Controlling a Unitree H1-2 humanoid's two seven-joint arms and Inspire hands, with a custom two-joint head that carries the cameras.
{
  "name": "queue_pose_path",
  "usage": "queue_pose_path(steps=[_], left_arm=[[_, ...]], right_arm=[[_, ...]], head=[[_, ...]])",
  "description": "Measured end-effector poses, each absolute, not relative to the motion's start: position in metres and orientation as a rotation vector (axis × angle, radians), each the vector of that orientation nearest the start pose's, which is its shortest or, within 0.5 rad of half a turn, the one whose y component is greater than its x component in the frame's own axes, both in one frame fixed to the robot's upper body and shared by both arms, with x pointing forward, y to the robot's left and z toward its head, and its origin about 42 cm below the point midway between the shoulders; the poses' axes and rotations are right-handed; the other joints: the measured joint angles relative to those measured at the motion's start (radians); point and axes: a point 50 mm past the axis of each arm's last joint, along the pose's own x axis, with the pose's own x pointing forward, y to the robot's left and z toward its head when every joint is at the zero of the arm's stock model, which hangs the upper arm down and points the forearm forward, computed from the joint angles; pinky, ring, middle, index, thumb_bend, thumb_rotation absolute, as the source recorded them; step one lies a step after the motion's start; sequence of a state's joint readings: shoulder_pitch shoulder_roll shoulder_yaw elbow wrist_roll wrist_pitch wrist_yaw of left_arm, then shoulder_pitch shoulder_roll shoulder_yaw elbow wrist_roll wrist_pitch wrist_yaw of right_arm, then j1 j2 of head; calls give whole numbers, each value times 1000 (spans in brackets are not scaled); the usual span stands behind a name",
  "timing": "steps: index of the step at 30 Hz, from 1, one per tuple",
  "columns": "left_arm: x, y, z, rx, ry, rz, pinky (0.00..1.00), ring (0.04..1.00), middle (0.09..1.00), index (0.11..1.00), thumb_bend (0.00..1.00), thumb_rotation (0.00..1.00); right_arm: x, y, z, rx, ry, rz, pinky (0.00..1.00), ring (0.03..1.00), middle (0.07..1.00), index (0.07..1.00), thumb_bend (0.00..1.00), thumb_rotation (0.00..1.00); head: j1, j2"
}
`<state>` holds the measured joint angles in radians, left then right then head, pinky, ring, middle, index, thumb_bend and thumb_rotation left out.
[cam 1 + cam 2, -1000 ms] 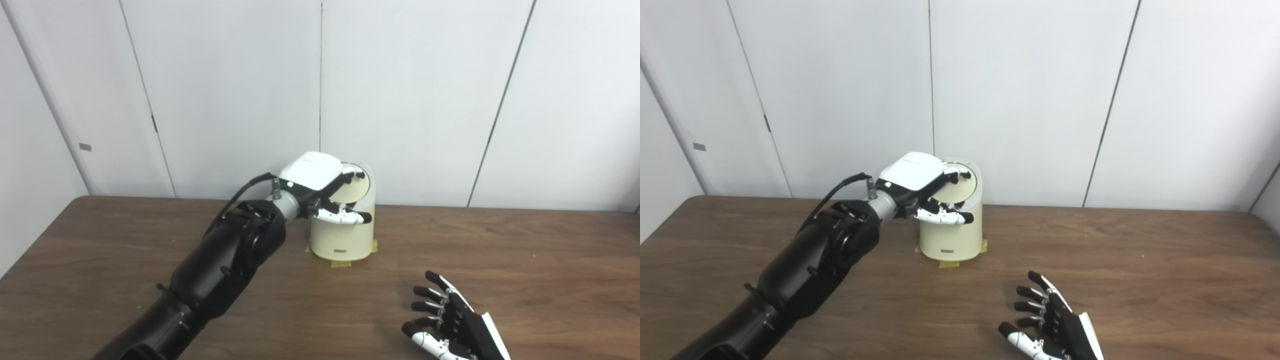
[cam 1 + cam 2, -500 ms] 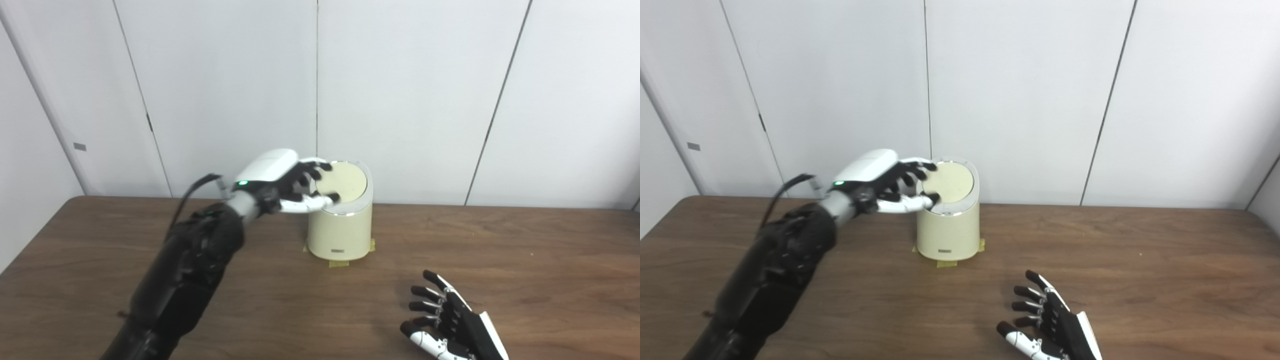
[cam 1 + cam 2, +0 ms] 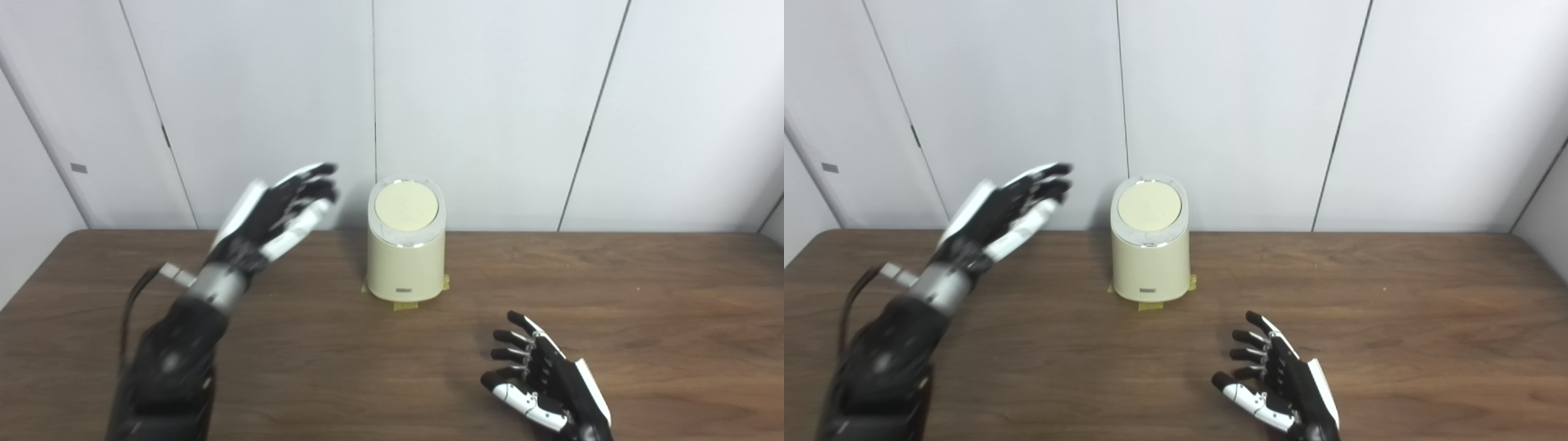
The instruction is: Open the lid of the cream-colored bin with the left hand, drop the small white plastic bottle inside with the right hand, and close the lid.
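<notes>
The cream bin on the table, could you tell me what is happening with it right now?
Nothing is touching the cream-colored bin; its lid sits closed. The left hand is raised to the bin's left, open and empty. The right hand is held part open low over the table in front. No white bottle is in view, so the drop looks already done.

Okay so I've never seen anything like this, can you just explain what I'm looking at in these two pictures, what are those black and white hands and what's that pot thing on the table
Those are a humanoid robot's two mechanical hands. Both pictures come from cameras side by side in its head, so they show one scene from slightly different spots. The left hand is raised in the air with its fingers spread, holding nothing. The right hand is low over the wooden table, part open and also empty. The pot is a cream-colored bin with its round lid closed, fixed to the table with yellow tape. Nothing else is visible on the table.
</notes>
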<state>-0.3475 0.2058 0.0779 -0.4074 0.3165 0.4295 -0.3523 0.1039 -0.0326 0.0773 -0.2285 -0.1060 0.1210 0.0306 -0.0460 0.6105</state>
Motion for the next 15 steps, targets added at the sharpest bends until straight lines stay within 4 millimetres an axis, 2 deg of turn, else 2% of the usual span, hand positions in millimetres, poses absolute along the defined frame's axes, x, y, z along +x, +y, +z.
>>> queue_pose_path(steps=[7,15], left_arm=[[298,268,231,260,-103,-42,800,828,837,894,421,801],[248,279,174,131,-3,29,863,863,875,907,404,804]], right_arm=[[250,-205,124,-134,-5,66,607,740,793,881,504,357],[250,-215,128,-135,-17,32,639,771,816,884,513,429]], head=[[2,6],[2,14]])
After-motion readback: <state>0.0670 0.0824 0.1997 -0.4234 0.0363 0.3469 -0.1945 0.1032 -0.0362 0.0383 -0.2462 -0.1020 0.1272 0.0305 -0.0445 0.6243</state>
